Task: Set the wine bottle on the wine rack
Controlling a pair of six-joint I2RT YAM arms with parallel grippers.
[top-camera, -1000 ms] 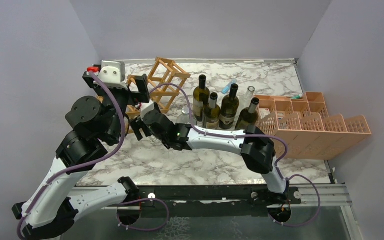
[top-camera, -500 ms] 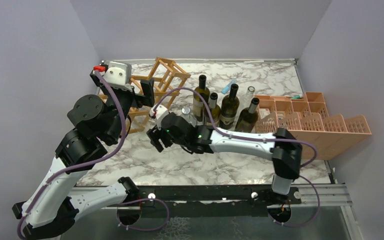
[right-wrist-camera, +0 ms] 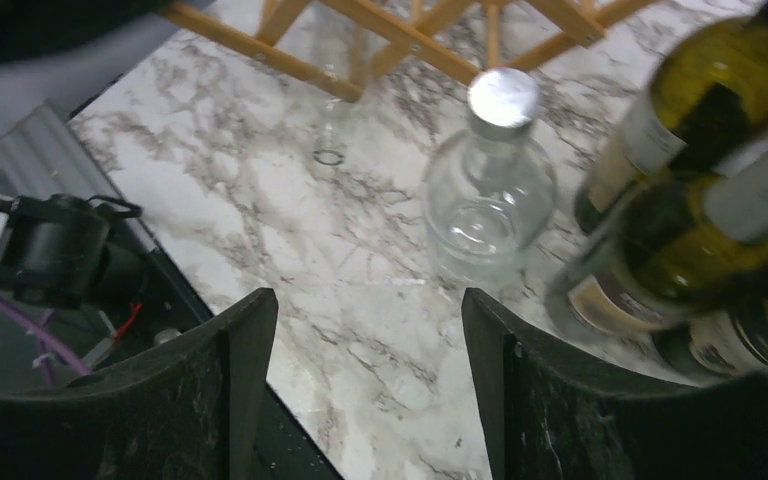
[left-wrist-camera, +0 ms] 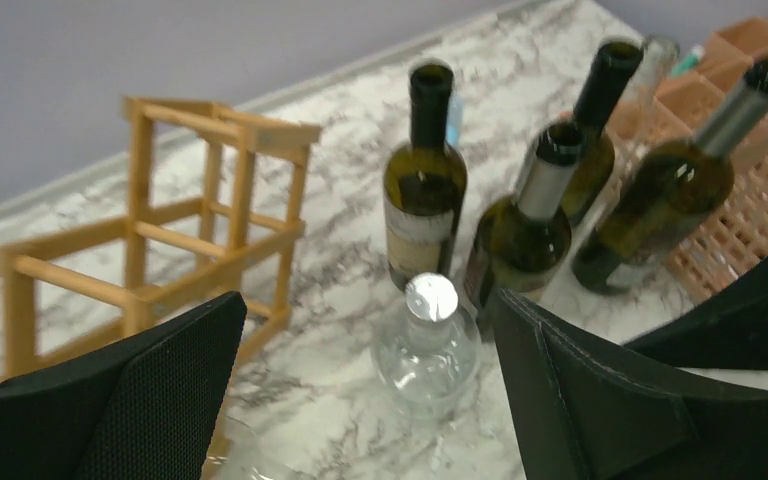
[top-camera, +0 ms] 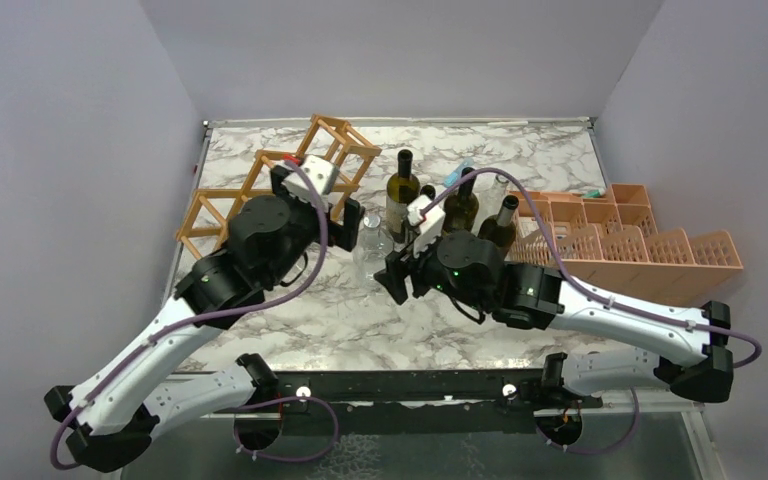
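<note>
The light-brown wooden wine rack (top-camera: 260, 180) stands at the back left of the marble table. Four dark green wine bottles (top-camera: 403, 190) stand upright right of it, and a clear bottle with a silver cap (top-camera: 372, 240) stands in front of them. My left gripper (top-camera: 348, 215) hovers open just left of the clear bottle (left-wrist-camera: 425, 345), which shows beyond its fingers (left-wrist-camera: 160, 390). My right gripper (top-camera: 397, 280) is open and empty, near the clear bottle (right-wrist-camera: 488, 190) on its front right. A clear glass neck (right-wrist-camera: 330, 130) shows by the rack bars (right-wrist-camera: 260, 50).
A salmon-pink gridded crate (top-camera: 640, 255) fills the right side of the table, just right of the dark bottles (left-wrist-camera: 650, 200). Grey walls close in the left, back and right. The table's front edge and a black rail (right-wrist-camera: 60, 250) lie below the right gripper.
Both arms have swung right, away from the rack's left end, toward the clear bottle. The right gripper's jaws have narrowed somewhat but hold nothing.
</note>
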